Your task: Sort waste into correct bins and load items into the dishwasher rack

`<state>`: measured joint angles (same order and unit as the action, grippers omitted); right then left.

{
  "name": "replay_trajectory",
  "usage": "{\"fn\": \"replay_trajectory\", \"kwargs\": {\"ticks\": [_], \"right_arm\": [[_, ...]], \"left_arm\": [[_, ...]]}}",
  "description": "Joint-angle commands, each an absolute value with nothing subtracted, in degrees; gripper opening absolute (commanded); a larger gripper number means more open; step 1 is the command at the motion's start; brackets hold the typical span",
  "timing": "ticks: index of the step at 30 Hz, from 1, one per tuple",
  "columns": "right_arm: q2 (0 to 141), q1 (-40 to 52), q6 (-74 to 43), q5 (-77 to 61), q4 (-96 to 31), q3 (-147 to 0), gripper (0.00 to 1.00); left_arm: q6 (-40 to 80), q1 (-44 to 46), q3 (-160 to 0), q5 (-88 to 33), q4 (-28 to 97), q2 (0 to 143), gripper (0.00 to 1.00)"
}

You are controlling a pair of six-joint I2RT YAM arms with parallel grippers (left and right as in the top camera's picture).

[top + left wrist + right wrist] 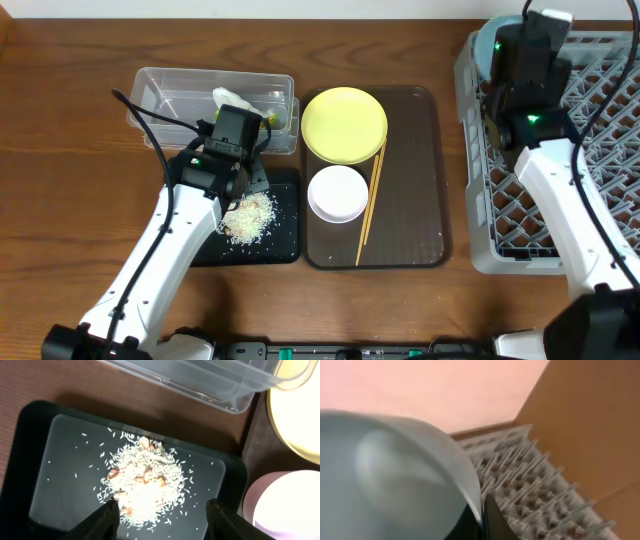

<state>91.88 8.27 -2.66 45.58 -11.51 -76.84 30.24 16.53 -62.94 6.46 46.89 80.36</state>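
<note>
Left hand (162, 519), fingers (106, 519) apart, hangs over the rice heap (142, 485) on the black tray (35, 460); right hand (482, 521) pinches the light blue bowl (385, 475) by its rim above the grey rack (530, 485).

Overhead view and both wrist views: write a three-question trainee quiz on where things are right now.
1. True or false: the rice heap lies on the black tray.
2. Multiple choice: what lies beside the white bowl on the brown tray? A) chopsticks B) a fork C) a sponge
3. Short answer: what does the right gripper hold?

Key: 1 true. 2 A. 3 the light blue bowl.
</note>
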Motion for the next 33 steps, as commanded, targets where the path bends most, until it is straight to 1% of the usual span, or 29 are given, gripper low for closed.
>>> {"fn": "replay_trajectory", "kwargs": {"ticks": [1, 6, 9, 11, 24, 28, 33], "right_arm": [[95.42, 6.17, 12.86, 53.12, -4.93, -77.19, 0.01], [101.12, 3.6, 27.14, 53.1, 8.19, -77.19, 0.01], [104.79, 2.48, 30.26, 53.12, 14.63, -77.19, 0.01], [106.89, 2.24, 31.44, 53.12, 16.8, -77.19, 0.01], [116.51, 2.02, 31.38, 54.28, 17.1, -77.19, 0.01], [117.34, 3.07, 31.27, 56.36, 15.92, -77.12, 0.01], [117.27, 5.06, 27.59, 58.76, 12.82, -77.12, 0.01]], "left_arm": [[30.76, 16.34, -63.55, 7.79, 46.96, 80.71, 0.59], [30.76, 16.34, -63.55, 7.79, 46.87, 80.71, 0.6], [30.76, 16.34, -63.55, 7.79, 46.85, 80.71, 0.6], [30.76, 16.34, -63.55, 7.79, 46.85, 80.71, 0.6], [30.76, 16.34, -63.55, 7.77, 46.89, 80.71, 0.6], [30.79, 16.34, -63.55, 7.77, 46.87, 80.71, 0.6], [30.76, 16.34, -63.55, 7.77, 46.87, 80.71, 0.61]]}}
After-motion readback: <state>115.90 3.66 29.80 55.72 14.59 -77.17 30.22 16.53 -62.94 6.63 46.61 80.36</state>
